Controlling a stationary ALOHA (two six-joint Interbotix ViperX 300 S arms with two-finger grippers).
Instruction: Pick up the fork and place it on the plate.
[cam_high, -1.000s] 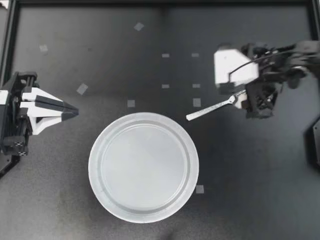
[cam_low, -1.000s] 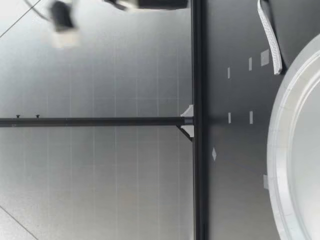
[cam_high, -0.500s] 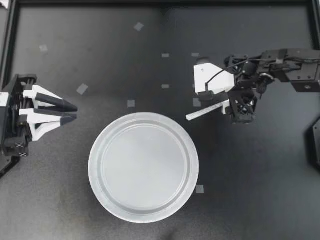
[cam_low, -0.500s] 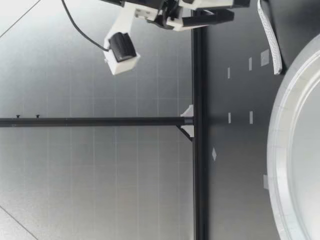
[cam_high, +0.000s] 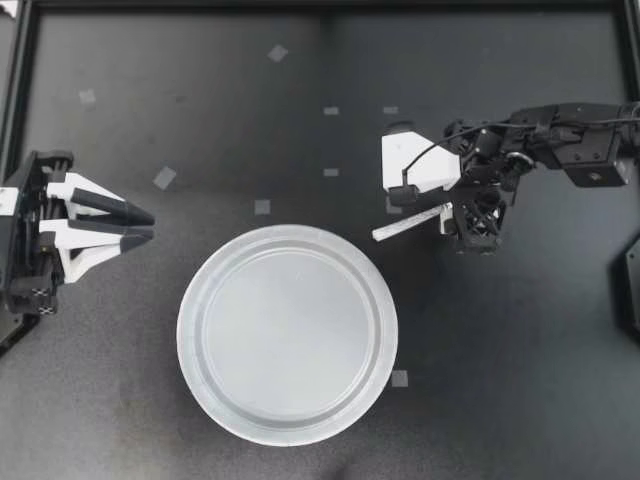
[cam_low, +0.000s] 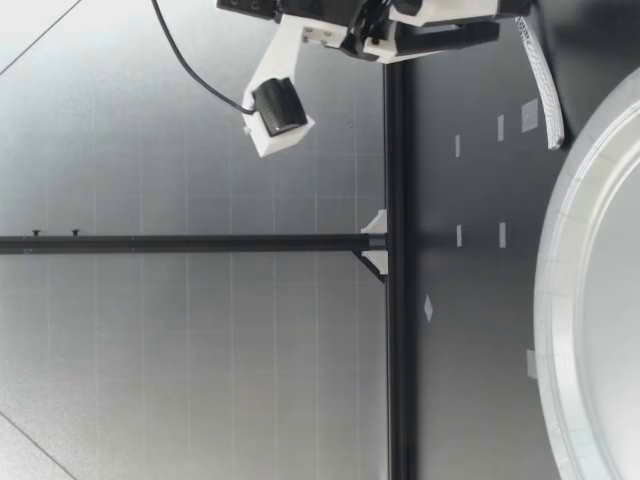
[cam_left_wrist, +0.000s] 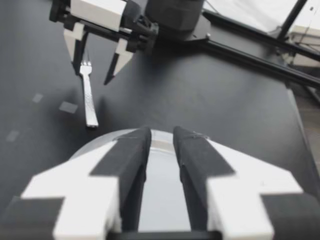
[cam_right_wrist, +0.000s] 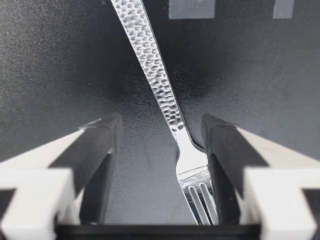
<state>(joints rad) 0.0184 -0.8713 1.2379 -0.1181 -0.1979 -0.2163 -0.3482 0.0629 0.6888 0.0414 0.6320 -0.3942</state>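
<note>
Right gripper (cam_high: 466, 220) hangs nose-down over the tine end of the fork (cam_high: 408, 223). Its arm reaches in from the right side of the bench (cam_high: 500, 380), stretched well out toward the middle, with the wrist bent so the fingers point at the surface. The jaws stand wide apart, one on each side of the fork's neck. From the right wrist camera the fork runs between them, lying closer to one finger than the other, and neither finger visibly presses on it. Nothing is being gripped.

The fork lies flat on the dark bench. Its dimpled handle slants away from the gripper toward the plate (cam_high: 192, 335) and ends just short of the rim without touching it. The tines sit under the gripper's body.

Over at the left edge, the left gripper (cam_high: 150, 224) is drawn back with its arm tucked close to the frame. It is held level and points across the bench. Its two dark fingers are parted by a narrow gap and hold nothing. From the left wrist camera, the plate lies ahead of and below them.

Small pale tape squares (cam_high: 262, 207) dot the bench beyond the plate.
</note>
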